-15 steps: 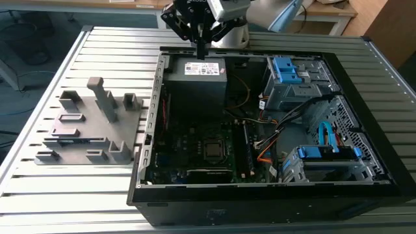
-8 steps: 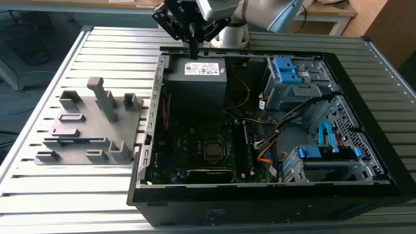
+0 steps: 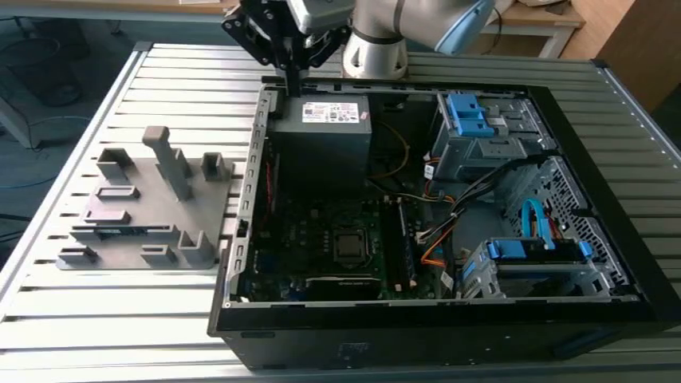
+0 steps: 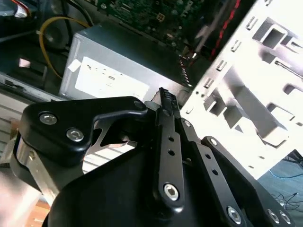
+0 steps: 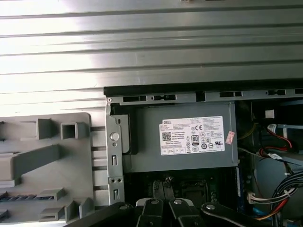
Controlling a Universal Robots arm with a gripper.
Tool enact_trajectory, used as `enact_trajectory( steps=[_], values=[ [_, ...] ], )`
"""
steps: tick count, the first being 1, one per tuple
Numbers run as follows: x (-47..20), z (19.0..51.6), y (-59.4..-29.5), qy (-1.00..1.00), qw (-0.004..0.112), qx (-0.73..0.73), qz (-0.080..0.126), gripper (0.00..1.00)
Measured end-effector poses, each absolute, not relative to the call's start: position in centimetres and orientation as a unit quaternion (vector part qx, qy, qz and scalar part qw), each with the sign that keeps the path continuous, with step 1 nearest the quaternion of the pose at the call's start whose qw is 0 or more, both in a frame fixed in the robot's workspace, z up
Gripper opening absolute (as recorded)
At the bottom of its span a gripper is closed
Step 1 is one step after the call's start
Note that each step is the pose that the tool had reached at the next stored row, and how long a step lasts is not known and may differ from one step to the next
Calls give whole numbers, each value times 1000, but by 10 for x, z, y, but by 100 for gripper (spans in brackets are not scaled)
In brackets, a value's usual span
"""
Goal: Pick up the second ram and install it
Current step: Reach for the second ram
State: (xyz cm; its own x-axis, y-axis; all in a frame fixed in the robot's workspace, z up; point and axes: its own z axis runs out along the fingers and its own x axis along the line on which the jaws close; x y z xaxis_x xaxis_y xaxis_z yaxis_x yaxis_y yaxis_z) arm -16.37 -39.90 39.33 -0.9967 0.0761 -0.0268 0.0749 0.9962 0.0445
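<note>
I have the gripper (image 3: 289, 86) hanging over the far corner of the open computer case (image 3: 251, 199), at the edge nearest the grey holder (image 3: 159, 239). Its tip is just above the power supply (image 3: 319, 140). In the second wrist view its fingers (image 4: 163, 97) are pressed together, and I see nothing between them.

The memory stick (image 3: 115, 232) sits in a slot of the holder, on the side away from the case and toward the exterior view's left. It is well apart from the gripper. In the first wrist view I read it as a dark strip (image 5: 19, 196) low in the holder, but I cannot make out its label there.

The holder lies on the slatted metal table (image 3: 159, 80) just beside the case wall. Inside the case the motherboard (image 3: 319, 231) lies below the power supply. In the first wrist view the power supply's white label (image 5: 191, 135) faces up at the camera.
</note>
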Motion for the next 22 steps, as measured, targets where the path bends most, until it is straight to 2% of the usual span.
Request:
enact_trajectory(
  steps=[22],
  values=[
    [-220, 393, -399, 999, 15, 38, 22, 10]
  ],
)
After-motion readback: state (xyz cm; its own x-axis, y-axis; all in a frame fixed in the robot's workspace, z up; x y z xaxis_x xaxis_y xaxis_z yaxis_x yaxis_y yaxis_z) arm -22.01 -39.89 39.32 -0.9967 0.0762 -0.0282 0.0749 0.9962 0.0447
